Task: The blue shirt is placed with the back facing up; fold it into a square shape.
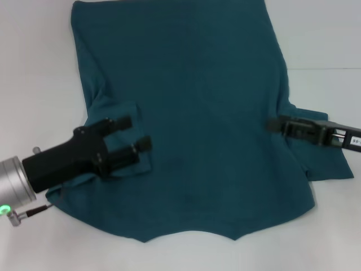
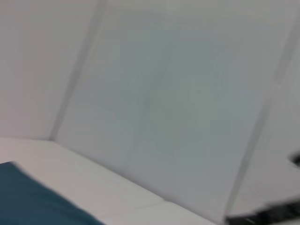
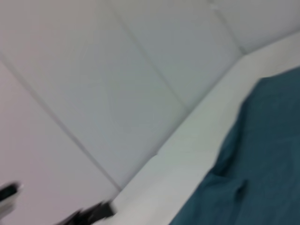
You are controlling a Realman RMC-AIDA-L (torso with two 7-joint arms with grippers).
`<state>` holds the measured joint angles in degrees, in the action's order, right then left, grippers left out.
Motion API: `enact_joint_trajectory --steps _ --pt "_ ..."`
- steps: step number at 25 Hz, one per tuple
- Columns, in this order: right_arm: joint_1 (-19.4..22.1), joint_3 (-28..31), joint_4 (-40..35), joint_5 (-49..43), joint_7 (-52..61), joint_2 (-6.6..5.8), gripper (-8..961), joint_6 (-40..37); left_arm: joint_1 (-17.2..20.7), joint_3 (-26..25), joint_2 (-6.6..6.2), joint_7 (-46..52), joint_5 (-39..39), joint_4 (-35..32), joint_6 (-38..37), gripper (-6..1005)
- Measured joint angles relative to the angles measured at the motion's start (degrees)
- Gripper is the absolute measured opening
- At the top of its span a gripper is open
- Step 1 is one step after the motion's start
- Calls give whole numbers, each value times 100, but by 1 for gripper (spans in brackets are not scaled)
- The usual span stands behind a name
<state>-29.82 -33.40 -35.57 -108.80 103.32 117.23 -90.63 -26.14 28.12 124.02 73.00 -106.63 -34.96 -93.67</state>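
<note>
Here, head view: the blue shirt (image 1: 192,113) lies spread on the white counter (image 1: 34,68), collar edge toward us. The left gripper (image 1: 142,133) sits over the left sleeve, which is turned in onto the body, jaws parted with fabric beneath; they do not pinch it. The right gripper (image 1: 272,125) reaches in low at the right sleeve seam; its jaws are open. We judge the sleeve-fold step is in hand; both sleeves should come in evenly, edges parallel, cloth kept flat.

Left wrist view: only a shirt corner and a back wall (image 2: 164,93), unseen from the head.

Right wrist view: the shirt's rumpled edge against the counter rim.
</note>
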Motion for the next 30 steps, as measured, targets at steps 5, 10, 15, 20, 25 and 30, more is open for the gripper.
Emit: enact_joint_trajectory --steps 5,10,15,20,25,30 --pt "85 15 -19 -33 1024 -191 889 681 40 253 15 -708 -259 23 -145 792" --pt "214 30 -14 -38 1429 -310 888 963 4 555 28 -939 -698 32 94 790" --pt "342 3 4 -49 1756 -399 887 1287 -9 729 35 -983 -864 40 176 791" --pt "312 -7 53 -331 2047 -508 886 1591 -25 737 35 -958 -874 44 181 792" --pt "157 14 39 -843 2386 -598 885 1787 -72 725 19 -950 -877 101 206 793" --pt "108 -7 14 -1033 2557 -603 884 2128 -76 740 17 -950 -884 106 209 794"
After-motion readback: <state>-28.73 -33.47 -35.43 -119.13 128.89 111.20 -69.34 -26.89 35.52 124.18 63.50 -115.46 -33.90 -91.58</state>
